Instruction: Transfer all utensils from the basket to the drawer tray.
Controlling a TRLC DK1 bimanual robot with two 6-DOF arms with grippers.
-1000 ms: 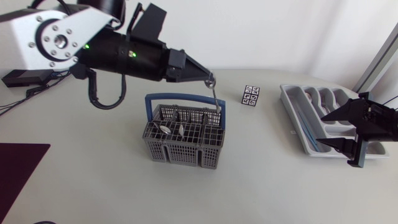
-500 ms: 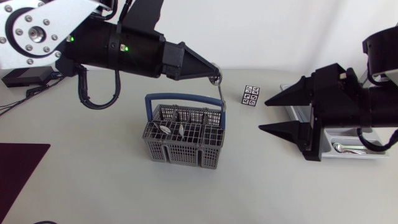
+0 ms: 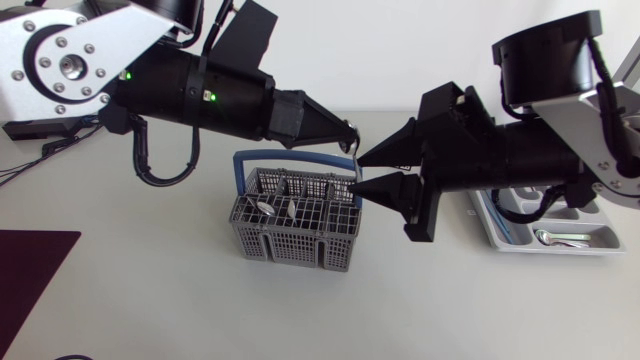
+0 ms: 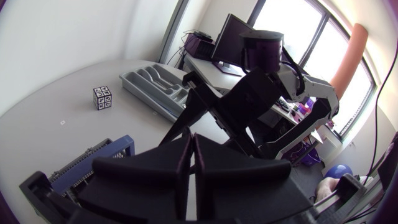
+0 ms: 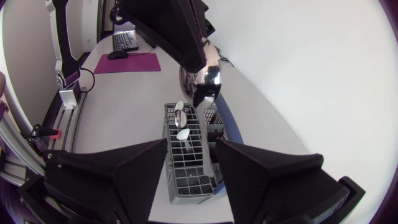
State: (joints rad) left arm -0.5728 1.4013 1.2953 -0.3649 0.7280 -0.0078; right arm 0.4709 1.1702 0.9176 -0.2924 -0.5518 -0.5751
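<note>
From overhead, the right arm (image 3: 530, 150) blocked most of the drawer tray (image 3: 608, 243), leaving only its end toward the table's (image 3: 150, 280) right edge, and hid the marker cube (image 4: 102, 98) outright. The spoon (image 5: 200, 84) sat unseen under the left gripper (image 4: 192, 138) in that gripper's own view. Utensils (image 3: 275, 208) in the basket (image 3: 290, 250) were too small to name.

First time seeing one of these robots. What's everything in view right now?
Basket: one, grey, blue handle, mid-table.
Utensils in basket: at least two, silver, standing in compartments.
Held spoon: one, silver, above the basket.
Drawer tray: one, grey, table's right side.
Utensils in tray: at least two, silver, one compartment.
Marker cube: one, black-and-white, between basket and tray.
Mat: one, dark purple, table's near-left corner.
Left gripper: one, black, fingers shut on held spoon.
Right gripper: one, black, fingers open, beside the spoon's handle.
</note>
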